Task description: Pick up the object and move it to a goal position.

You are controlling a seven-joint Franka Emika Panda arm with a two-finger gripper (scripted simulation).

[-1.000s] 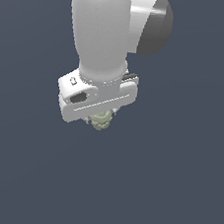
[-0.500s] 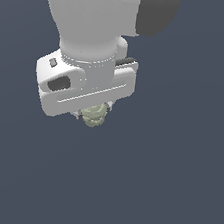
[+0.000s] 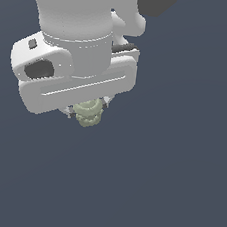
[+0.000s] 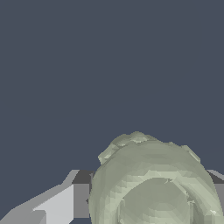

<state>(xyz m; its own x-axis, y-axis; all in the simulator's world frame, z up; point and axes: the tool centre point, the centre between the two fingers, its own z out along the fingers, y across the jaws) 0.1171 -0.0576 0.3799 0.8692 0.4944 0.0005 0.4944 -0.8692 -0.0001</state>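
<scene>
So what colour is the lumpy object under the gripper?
Pale olive-green object, with stacked ridges; clearest in the wrist view.

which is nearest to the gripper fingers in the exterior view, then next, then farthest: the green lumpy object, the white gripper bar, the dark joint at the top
1. Green lumpy object, between the fingers of the gripper.
2. White gripper bar, just above.
3. Dark joint, at the top, toward the exterior view's right.

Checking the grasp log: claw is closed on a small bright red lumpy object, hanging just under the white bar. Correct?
Not quite. The object is pale olive-green, not bright red; both the exterior and wrist views show it. The rest holds: the claw grips it just under the white bar.
</scene>
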